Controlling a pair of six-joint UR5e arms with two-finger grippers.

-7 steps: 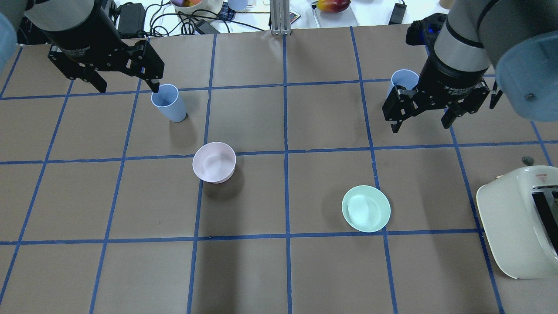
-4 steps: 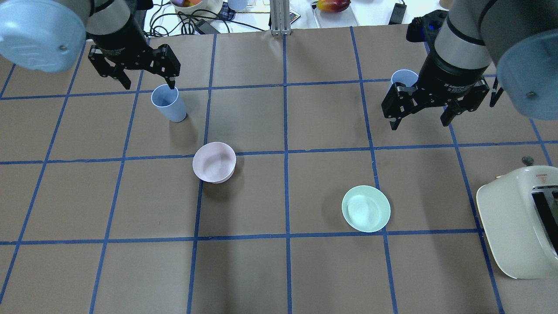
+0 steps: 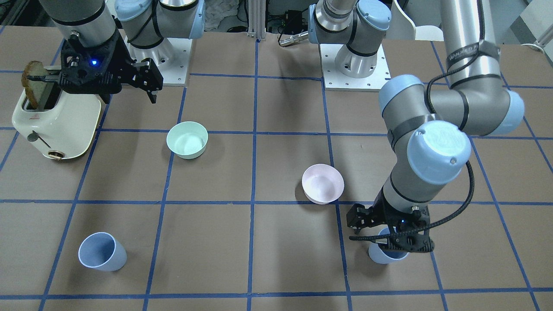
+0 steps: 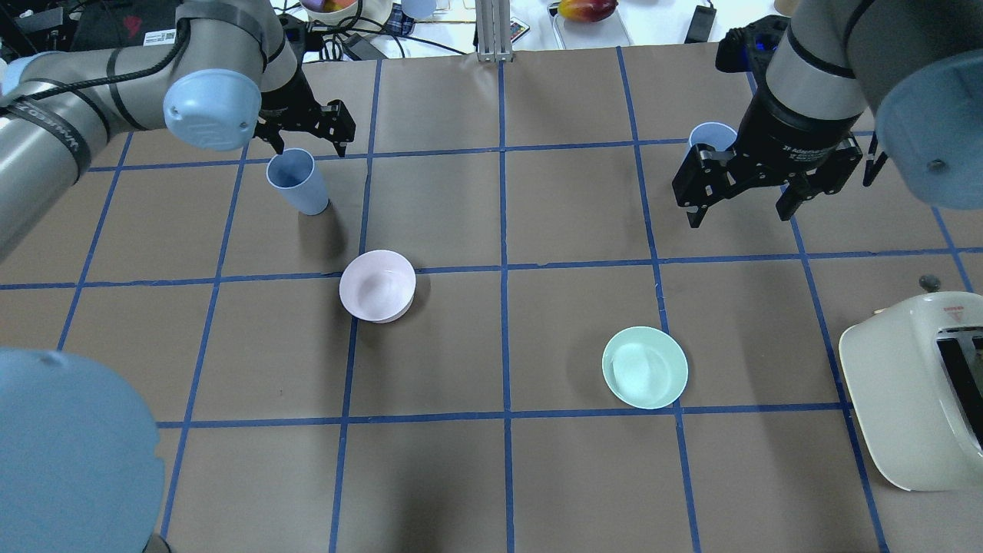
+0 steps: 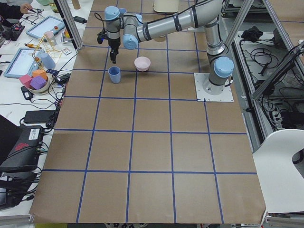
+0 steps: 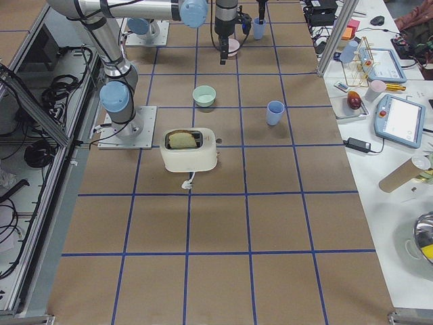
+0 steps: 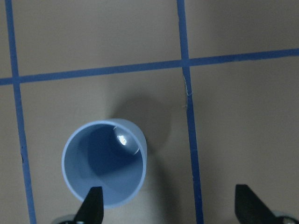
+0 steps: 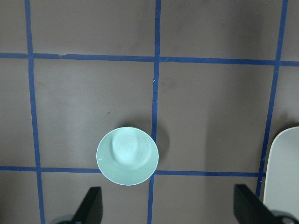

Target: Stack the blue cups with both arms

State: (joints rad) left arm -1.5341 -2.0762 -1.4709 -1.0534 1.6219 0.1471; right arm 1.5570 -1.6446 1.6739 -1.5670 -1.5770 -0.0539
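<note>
One blue cup (image 4: 296, 183) stands upright at the far left; it also shows in the front view (image 3: 386, 255) and the left wrist view (image 7: 105, 163). My left gripper (image 4: 310, 144) is open just above and behind its rim. In the left wrist view one fingertip (image 7: 93, 203) overlaps the rim, and the cup is not centred between the jaws. The second blue cup (image 4: 709, 137) stands at the far right, partly hidden in the overhead view and clear in the front view (image 3: 102, 251). My right gripper (image 4: 739, 213) is open and empty, high above the table on the near side of that cup.
A pale pink bowl (image 4: 377, 286) sits left of centre. A mint-green bowl (image 4: 644, 367) sits right of centre, below the right wrist camera (image 8: 127, 156). A cream toaster (image 4: 914, 392) holding toast stands at the right edge. Clutter lies beyond the far table edge.
My left arm has swung right and down, bringing its open gripper from the far left corner to the left cup's rim. The right gripper has barely moved.
</note>
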